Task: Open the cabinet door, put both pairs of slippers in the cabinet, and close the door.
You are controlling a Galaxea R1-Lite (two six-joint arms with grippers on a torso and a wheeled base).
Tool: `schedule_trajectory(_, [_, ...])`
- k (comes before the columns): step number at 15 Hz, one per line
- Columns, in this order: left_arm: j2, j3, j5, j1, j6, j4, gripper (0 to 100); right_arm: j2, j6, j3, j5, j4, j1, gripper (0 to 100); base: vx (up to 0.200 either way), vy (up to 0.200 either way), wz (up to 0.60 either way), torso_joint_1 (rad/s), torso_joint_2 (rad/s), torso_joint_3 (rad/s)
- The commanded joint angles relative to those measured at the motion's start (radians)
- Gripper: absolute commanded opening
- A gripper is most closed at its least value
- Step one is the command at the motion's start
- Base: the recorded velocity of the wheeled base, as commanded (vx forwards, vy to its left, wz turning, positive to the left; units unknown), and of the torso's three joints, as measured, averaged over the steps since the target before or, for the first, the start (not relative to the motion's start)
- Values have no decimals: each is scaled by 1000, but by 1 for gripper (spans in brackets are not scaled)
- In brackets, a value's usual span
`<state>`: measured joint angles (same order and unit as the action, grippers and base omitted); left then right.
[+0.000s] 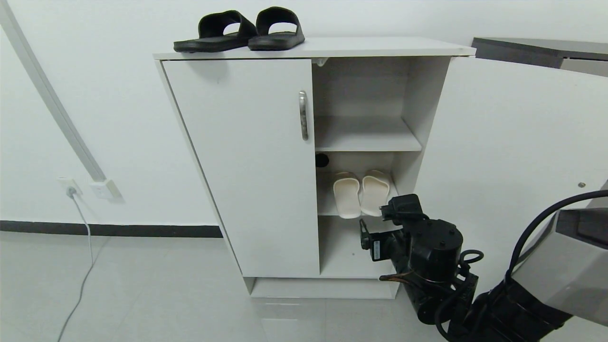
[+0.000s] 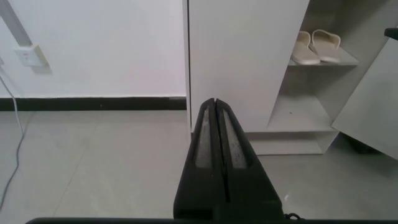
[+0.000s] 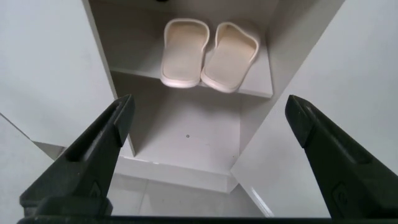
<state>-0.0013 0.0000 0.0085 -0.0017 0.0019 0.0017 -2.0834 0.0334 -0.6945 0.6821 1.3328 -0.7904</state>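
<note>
The right gripper (image 3: 210, 107) has its fingers (image 3: 93, 162) spread wide apart, with nothing between them. They point into the open right half of the cabinet (image 1: 380, 46), level with its lowest compartment (image 1: 342, 251). Just beyond and above the fingertips, the white slippers (image 3: 210, 56) lie side by side on the shelf over that compartment, touching each other, their front ends jutting slightly over the shelf edge. They are apart from the fingers. One shelf (image 1: 365, 135) higher is bare. The open door (image 1: 513, 142) stands to the right of these fingers, swung out toward the robot. The shut door (image 1: 247, 166) is on their left, its metal handle (image 1: 303, 115) upright near the inner edge. A small white label on the gripper body is too small to read.

Well above the right fingers, the black slippers (image 1: 240, 34) sit on the cabinet top over the shut door, side by side and touching. The sole of the left one rests behind the front edge.

The left gripper (image 2: 214, 106) has its fingers (image 2: 205, 137) pressed flat together, with nothing in its grip. It hangs low over the grey floor (image 2: 93, 162). Ahead of its fingertips is the foot of the shut door, with the open compartments farther off to one side.

Far to the left of both grippers, a wall socket (image 1: 102, 189) holds a plug, and its grey cable (image 1: 85, 266) trails down across the floor.
</note>
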Motion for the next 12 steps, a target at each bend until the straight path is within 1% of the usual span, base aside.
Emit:
schedule_trajectory(1, [1,0,1,0,-2,0,0,-1,0,1,-1,0,-1,100,0,0,0,0,0,0])
schedule_trajectory(8, [1,0,-1,0,-2,0,0,-3,0,9,-1,0,-1,100,0,0,0,0,0,0])
schedule_trajectory(12, [1,0,1,0,-2,0,0,-1,6,23,-4,26,-1,100,0,200,0,6,1,7])
